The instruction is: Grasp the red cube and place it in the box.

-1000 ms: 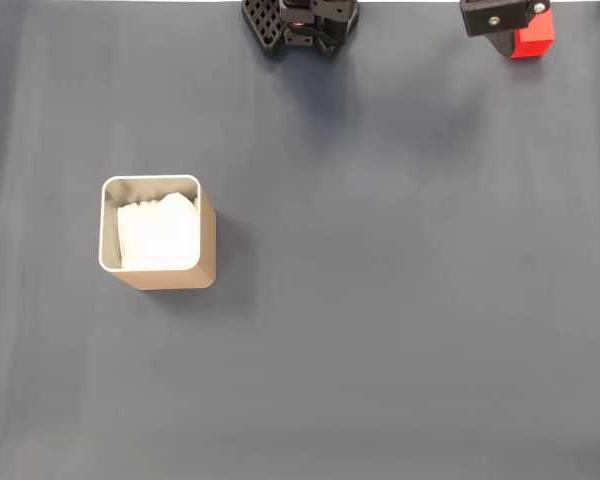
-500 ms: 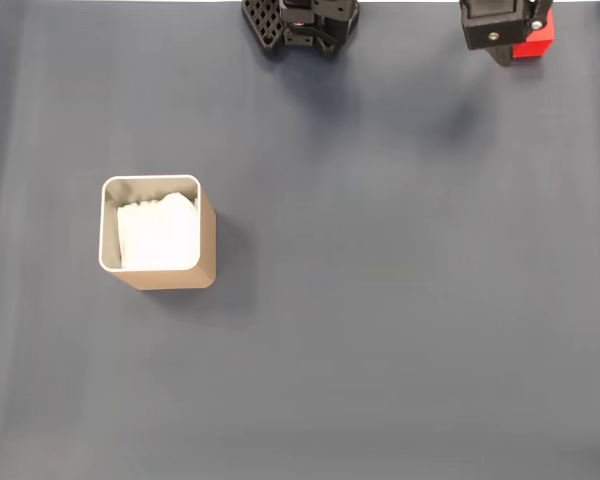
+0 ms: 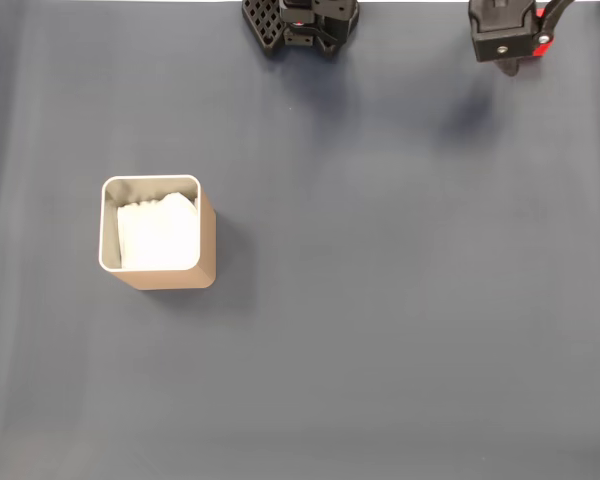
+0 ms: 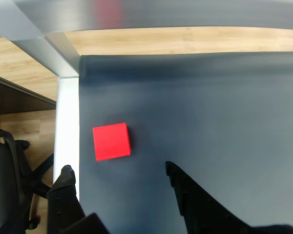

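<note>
The red cube [image 4: 111, 141] lies flat on the dark mat near its edge in the wrist view, just beyond the tips of my gripper [image 4: 118, 169]. The jaws stand wide open, one finger on each side, neither touching the cube. In the fixed view my gripper [image 3: 508, 60] hangs at the top right and covers the cube, leaving a thin sliver of the red cube [image 3: 545, 40] at its right side. The box [image 3: 208, 250], tan with a pale rim and white lining, stands far off at the left.
A second black gripper [image 3: 300, 22] sits at the top middle of the fixed view. In the wrist view the mat ends at a white table edge [image 4: 67, 122] right beside the cube, with wooden floor and a black chair [image 4: 5, 185] beyond.
My gripper has shifted right and slightly down in the fixed view, now covering nearly all of the cube. The cube and the box have not moved.
</note>
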Action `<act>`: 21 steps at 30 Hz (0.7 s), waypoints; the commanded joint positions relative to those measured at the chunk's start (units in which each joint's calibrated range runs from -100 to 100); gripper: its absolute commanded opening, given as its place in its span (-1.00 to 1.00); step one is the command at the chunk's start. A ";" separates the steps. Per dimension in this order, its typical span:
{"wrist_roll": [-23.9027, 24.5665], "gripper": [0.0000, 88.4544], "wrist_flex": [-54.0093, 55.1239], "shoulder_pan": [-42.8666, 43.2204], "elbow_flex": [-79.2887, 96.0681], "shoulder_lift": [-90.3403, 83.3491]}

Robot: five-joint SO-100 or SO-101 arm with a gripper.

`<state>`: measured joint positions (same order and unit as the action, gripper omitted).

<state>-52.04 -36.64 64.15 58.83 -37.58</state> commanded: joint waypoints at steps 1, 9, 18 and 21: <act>0.49 0.00 2.05 1.28 -0.77 1.11; 1.95 0.00 3.93 3.90 -0.77 4.22; 1.17 0.01 6.56 4.19 -1.13 6.64; 0.88 0.01 7.71 4.19 -0.77 7.16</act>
<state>-50.53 -30.30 67.83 58.74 -30.45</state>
